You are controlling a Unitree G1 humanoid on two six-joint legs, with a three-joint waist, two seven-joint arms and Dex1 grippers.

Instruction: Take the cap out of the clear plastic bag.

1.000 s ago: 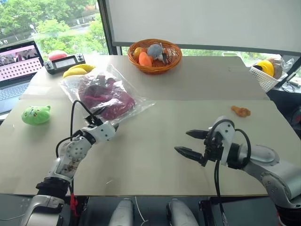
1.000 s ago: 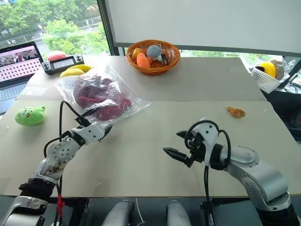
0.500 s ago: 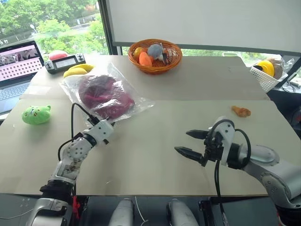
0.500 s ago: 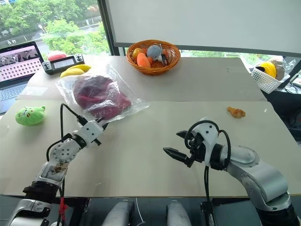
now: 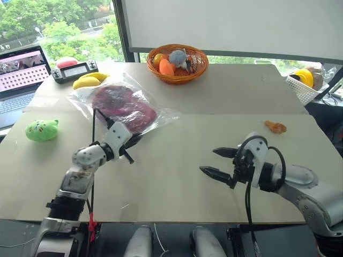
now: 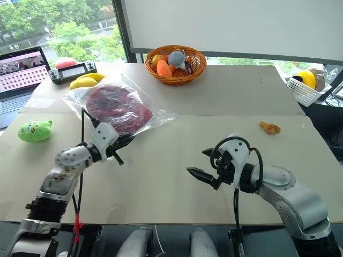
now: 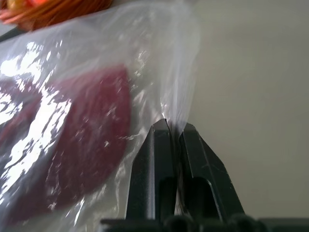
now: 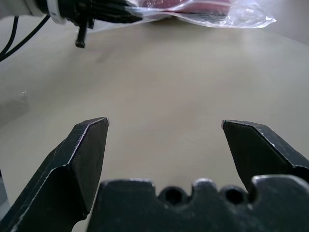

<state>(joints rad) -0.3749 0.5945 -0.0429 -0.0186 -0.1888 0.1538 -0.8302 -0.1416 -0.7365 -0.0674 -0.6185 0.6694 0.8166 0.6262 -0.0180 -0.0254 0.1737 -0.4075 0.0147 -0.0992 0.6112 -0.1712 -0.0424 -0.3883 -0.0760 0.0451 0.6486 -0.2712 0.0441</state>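
1. While the left gripper (image 5: 137, 138) is pinching the near edge of the clear plastic bag (image 5: 161, 113), its two black fingers (image 7: 157, 159) are pressing together with only a thin fold of film between them, as the left wrist view is showing.
2. Inside that bag the cap (image 5: 122, 107) is lying, dark red and rounded, on the left half of the table (image 5: 214, 96), just in front of the yellow bananas (image 5: 88, 81).
3. The bag is resting on the table top at its far side, and its near edge is lifting slightly toward the left gripper.
4. The right gripper (image 5: 214, 161) is hanging over bare table on the right, well apart from the bag, with its fingers (image 8: 89, 150) standing wide apart and nothing between them.
5. It is pointing toward the left arm, and the right wrist view is catching the left gripper and the bag's edge in the distance.
6. A wicker basket (image 5: 177, 75) is sitting at the far middle of the table, holding an orange toy and a grey plush, a little beyond the bag.
7. A green plush toy (image 5: 42, 130) is lying near the table's left edge, apart from the bag.
8. A small orange toy (image 5: 275, 127) is lying on the right side of the table, beyond the right gripper.
9. A laptop (image 5: 20, 75) is standing open at the far left, with a black handheld controller (image 5: 74, 70) beside it.
10. A white basket (image 5: 304, 85) with a yellow item in it is standing at the far right edge.
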